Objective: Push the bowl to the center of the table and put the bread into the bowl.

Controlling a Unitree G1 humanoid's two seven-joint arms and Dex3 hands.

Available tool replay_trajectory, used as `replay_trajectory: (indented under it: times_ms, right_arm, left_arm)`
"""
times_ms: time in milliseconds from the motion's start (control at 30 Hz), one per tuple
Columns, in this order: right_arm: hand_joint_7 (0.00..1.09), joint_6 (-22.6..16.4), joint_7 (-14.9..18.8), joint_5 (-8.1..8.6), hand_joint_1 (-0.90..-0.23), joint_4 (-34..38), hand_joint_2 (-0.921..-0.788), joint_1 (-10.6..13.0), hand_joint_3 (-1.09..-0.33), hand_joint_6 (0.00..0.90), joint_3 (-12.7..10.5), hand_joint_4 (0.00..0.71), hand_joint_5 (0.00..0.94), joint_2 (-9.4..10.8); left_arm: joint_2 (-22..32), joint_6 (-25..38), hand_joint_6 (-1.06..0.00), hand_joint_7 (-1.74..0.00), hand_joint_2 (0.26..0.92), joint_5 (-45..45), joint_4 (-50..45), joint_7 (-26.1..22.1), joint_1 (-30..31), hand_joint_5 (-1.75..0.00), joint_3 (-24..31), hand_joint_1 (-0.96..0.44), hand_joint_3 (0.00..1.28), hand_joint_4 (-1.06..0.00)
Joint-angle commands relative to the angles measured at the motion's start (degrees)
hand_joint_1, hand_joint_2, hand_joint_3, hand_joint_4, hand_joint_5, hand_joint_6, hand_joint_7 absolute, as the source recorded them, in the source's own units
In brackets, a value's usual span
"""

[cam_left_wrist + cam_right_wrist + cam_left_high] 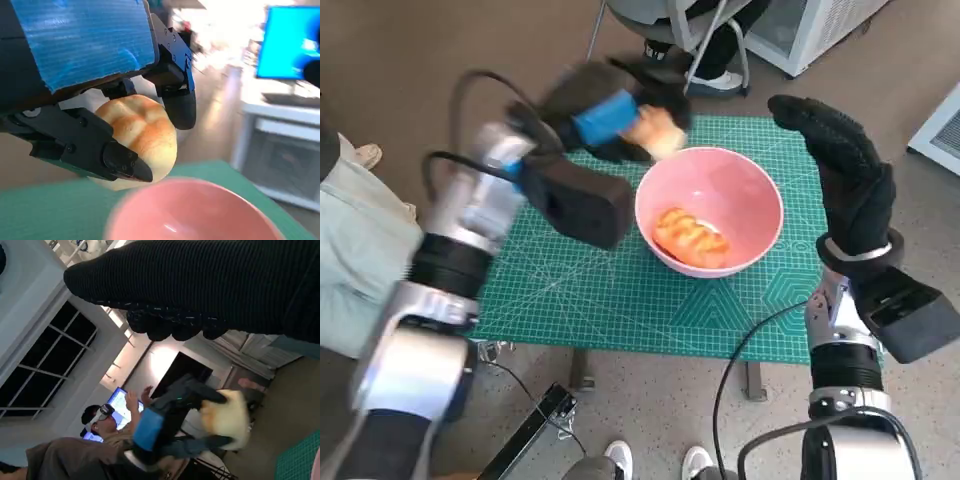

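- The left hand (605, 122) clasps a pale bread roll (657, 132) between its black fingers (122, 159), held above the green cutting mat (580, 290) just beyond the far-left rim of the pink bowl (760, 195).
- The roll's browned, scored top shows between the fingers in the left wrist view (140, 131), with the bowl's rim close below it.
- A second, orange-brown bread (692, 238) lies inside the bowl, on its near side.
- The bowl sits on the mat around the middle of the table.
- The right hand (840, 170) is raised at the table's right side, fingers together, holding nothing.
- A person (75, 455) sits in the background of the right wrist view.
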Motion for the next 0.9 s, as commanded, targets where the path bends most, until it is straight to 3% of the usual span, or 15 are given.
replay_trajectory:
  times_ms: [33,233,600,733,900]
  right_arm:
    - [0.79,0.60,0.34,0.39,-0.592,-0.36,-0.921,1.06,-0.675,0.016,0.17,0.356,0.000,0.38]
    - [0.79,1.01,0.35,0.54,-0.588,-1.17,-0.921,1.67,-0.674,0.016,0.00,0.355,0.000,-0.04]
    - [0.79,1.55,0.46,1.18,-0.580,-1.60,-0.921,2.07,-0.665,0.016,-0.49,0.354,0.000,-0.50]
    - [0.79,1.63,0.20,1.22,-0.579,-1.89,-0.921,2.17,-0.656,0.015,-0.50,0.354,0.000,-0.45]
    - [0.79,1.75,0.05,1.43,-0.575,-2.31,-0.921,2.18,-0.646,0.014,-0.59,0.350,0.000,-0.36]
  left_arm:
    - [-2.43,3.71,-0.10,-0.64,0.810,-0.76,2.05,-6.27,-0.05,-0.25,-1.54,-0.08,0.13,-0.10]
    - [-4.22,5.90,-0.01,-0.54,0.774,-0.58,2.80,-10.39,-0.16,-0.03,-2.43,-0.16,0.09,-0.01]
    - [-4.58,0.00,-0.01,-0.58,0.860,-1.05,5.30,-4.49,1.83,-0.01,-1.54,-0.27,0.08,-0.04]
    - [-4.40,-4.15,-0.08,-0.64,0.891,-2.52,6.73,-1.20,2.44,-0.05,0.18,-0.30,0.07,-0.11]
    - [-4.54,-9.83,-0.29,-0.68,0.917,-7.23,8.59,2.22,3.63,-0.11,4.68,-0.32,0.07,-0.31]
